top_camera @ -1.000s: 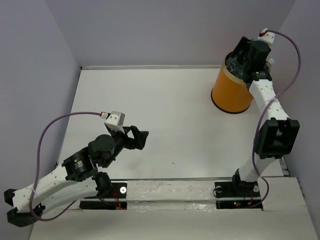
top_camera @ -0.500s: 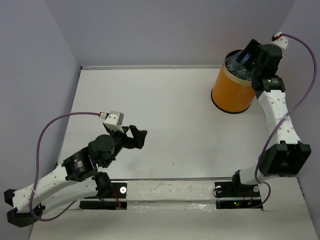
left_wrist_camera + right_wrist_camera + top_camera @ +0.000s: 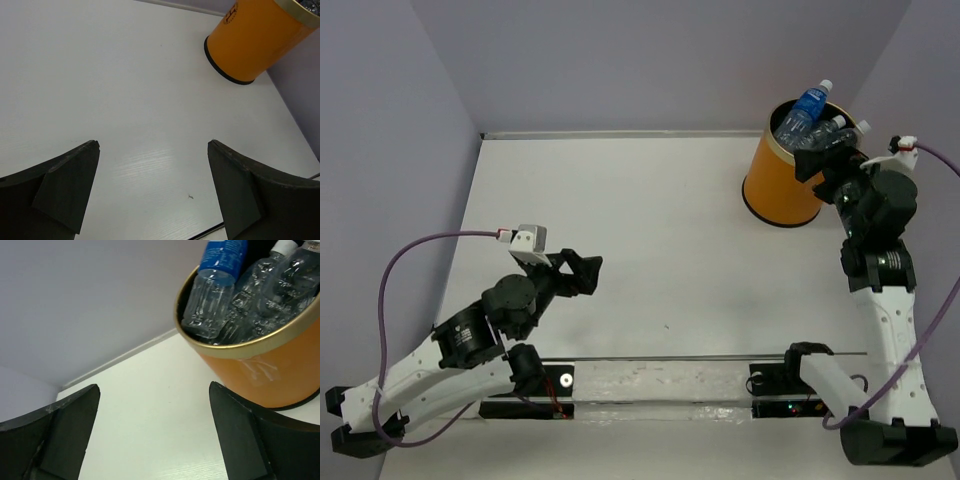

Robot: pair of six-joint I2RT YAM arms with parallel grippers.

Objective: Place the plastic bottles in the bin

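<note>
The orange-yellow bin (image 3: 780,187) stands at the table's back right; it also shows in the left wrist view (image 3: 255,40) and the right wrist view (image 3: 270,372). Several clear plastic bottles (image 3: 260,300) stick out of its top, one with a blue label (image 3: 809,105) (image 3: 222,255). My right gripper (image 3: 825,160) (image 3: 155,432) is open and empty, just to the bin's right and near side. My left gripper (image 3: 582,275) (image 3: 152,187) is open and empty over the table's left middle, far from the bin.
The white table (image 3: 650,220) is bounded by grey-lilac walls at the back and sides (image 3: 620,60). A rail with the arm bases (image 3: 660,375) runs along the near edge.
My right arm has pulled back from over the bin, up and toward the near side, leaving the blue-label bottle standing in the bin. My left gripper has drawn back slightly to the left.
</note>
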